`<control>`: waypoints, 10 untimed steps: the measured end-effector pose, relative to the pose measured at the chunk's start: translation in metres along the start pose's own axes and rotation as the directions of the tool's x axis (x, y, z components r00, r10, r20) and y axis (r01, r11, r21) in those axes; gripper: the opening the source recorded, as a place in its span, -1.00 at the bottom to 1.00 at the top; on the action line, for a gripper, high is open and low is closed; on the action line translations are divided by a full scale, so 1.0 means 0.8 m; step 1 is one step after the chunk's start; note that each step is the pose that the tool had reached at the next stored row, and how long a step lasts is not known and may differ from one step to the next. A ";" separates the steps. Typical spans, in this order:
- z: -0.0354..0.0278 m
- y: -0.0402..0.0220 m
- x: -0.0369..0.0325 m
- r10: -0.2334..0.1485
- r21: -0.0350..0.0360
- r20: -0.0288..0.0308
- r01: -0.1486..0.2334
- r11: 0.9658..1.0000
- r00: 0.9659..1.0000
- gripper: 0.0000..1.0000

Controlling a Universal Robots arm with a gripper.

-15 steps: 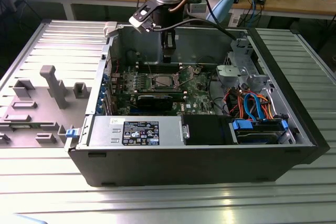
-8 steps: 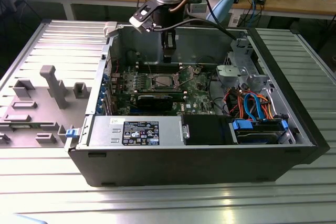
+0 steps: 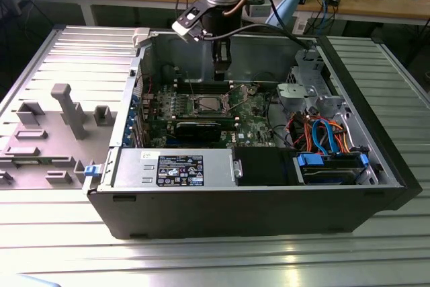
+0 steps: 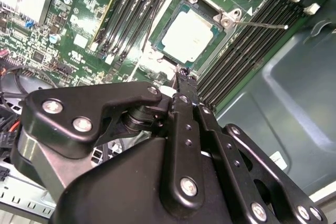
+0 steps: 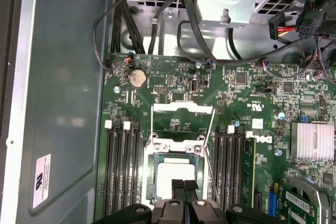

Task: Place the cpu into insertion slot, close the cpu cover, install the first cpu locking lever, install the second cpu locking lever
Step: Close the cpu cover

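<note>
On the motherboard [image 5: 173, 85], cpu [image 5: 165, 174] sits, seemingly beneath fingertips [image 5: 178, 186].

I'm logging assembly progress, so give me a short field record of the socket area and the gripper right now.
cpu: lies flat in the insertion slot, metal face up
cpu cover: seems swung up beside the slot, not down over the cpu
gripper: shut, holding nothing, poised over the slot
setting: open computer case on a ribbed metal table
</note>
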State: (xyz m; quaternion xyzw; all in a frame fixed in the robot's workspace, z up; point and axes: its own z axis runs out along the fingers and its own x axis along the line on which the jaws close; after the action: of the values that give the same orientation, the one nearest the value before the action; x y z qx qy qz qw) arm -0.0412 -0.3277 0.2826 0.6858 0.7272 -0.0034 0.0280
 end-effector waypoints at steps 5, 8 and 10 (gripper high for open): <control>0.0003 0.0073 -0.0004 0.000 0.000 0.000 0.000 1.000 1.000 -0.79; 0.0005 0.0111 -0.0007 0.000 0.000 0.000 0.000 1.000 1.000 -0.79; 0.0005 0.0129 -0.0008 0.000 0.000 0.000 0.000 1.000 1.000 -0.79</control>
State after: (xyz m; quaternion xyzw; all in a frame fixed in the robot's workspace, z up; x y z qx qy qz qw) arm -0.0309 -0.3277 0.2826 0.6858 0.7272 -0.0034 0.0280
